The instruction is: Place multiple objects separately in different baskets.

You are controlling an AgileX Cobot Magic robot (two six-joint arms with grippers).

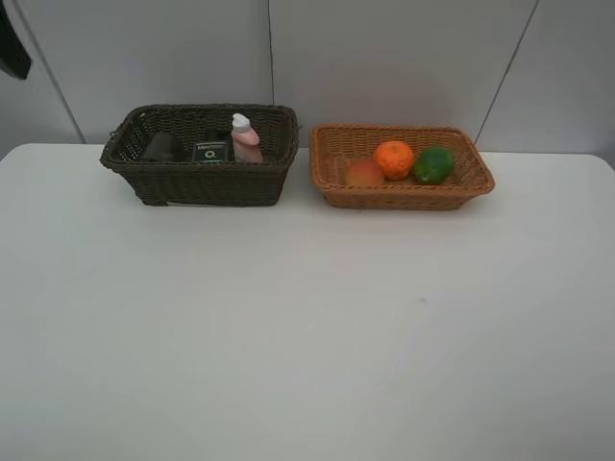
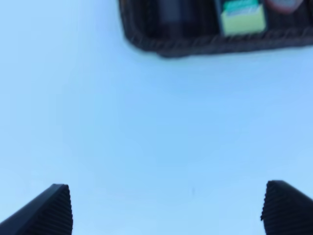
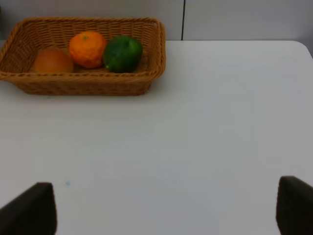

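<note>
The dark brown basket (image 1: 202, 178) stands at the back left and holds the black cup (image 1: 159, 147), the dark green box and the pink bottle with white cap (image 1: 245, 139). The light tan basket (image 1: 404, 195) at the back right holds the red-orange fruit (image 1: 365, 173), the orange (image 1: 394, 158) and the green fruit (image 1: 433, 164). Neither gripper shows in the high view. My left gripper (image 2: 166, 208) is open and empty over bare table short of the dark basket (image 2: 215, 44). My right gripper (image 3: 166, 208) is open and empty, short of the tan basket (image 3: 83, 83).
The white table (image 1: 307, 336) ends at a grey panelled wall behind the baskets. A small dark speck (image 1: 422, 301) lies on the table right of the middle. A dark object (image 1: 13, 43) hangs at the top left edge.
</note>
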